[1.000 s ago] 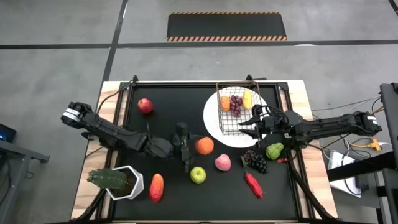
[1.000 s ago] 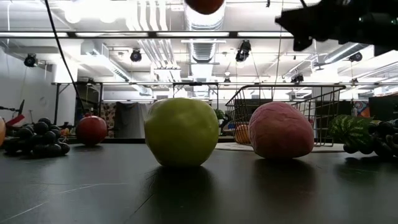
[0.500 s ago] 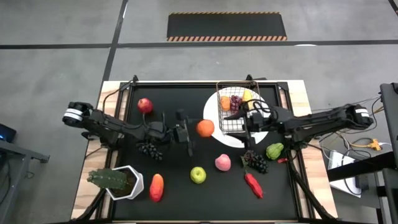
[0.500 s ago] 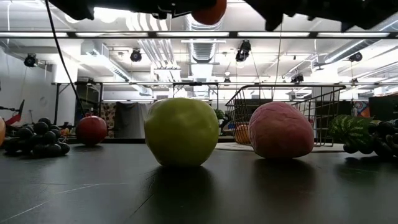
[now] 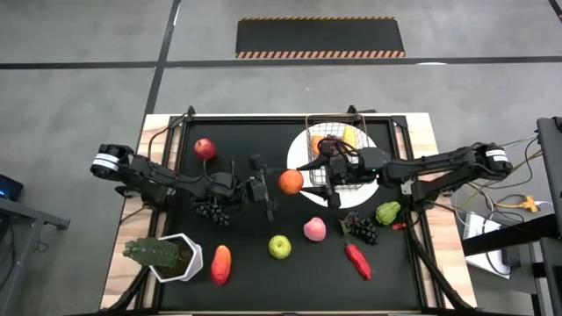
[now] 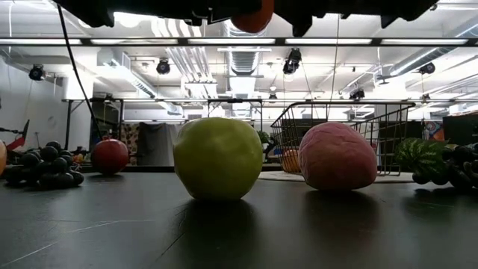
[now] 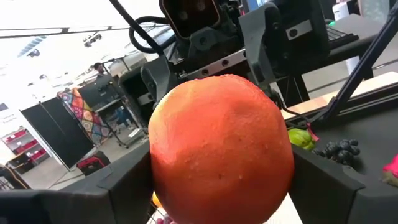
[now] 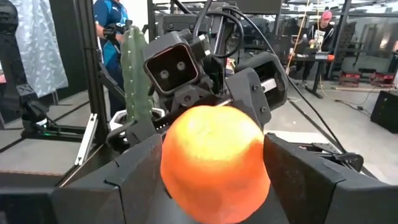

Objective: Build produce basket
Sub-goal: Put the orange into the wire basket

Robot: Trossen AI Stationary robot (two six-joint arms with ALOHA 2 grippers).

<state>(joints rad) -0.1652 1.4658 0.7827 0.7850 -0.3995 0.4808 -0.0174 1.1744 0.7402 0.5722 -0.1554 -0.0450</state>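
I see the orange (image 5: 291, 182) mid-table between my two grippers, left gripper (image 5: 274, 183) at its 9 o'clock, right gripper (image 5: 309, 175) at its 3. The basket (image 5: 318, 132) sits on the plate (image 5: 297, 154) at 1 o'clock. An apple (image 5: 205, 148) lies at 10, the peach (image 5: 314, 230) at 5, the cactus (image 5: 156, 253) at 8.

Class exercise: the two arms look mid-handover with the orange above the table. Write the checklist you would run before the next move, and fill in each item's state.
1. orange held by left gripper: ok.
2. right gripper fingers either side of the orange: ok.
3. Right fingers closed on the orange: cannot tell.
4. basket has space: cannot tell, the right arm covers it.
5. Orange lifted clear of the green apple and peach: ok.
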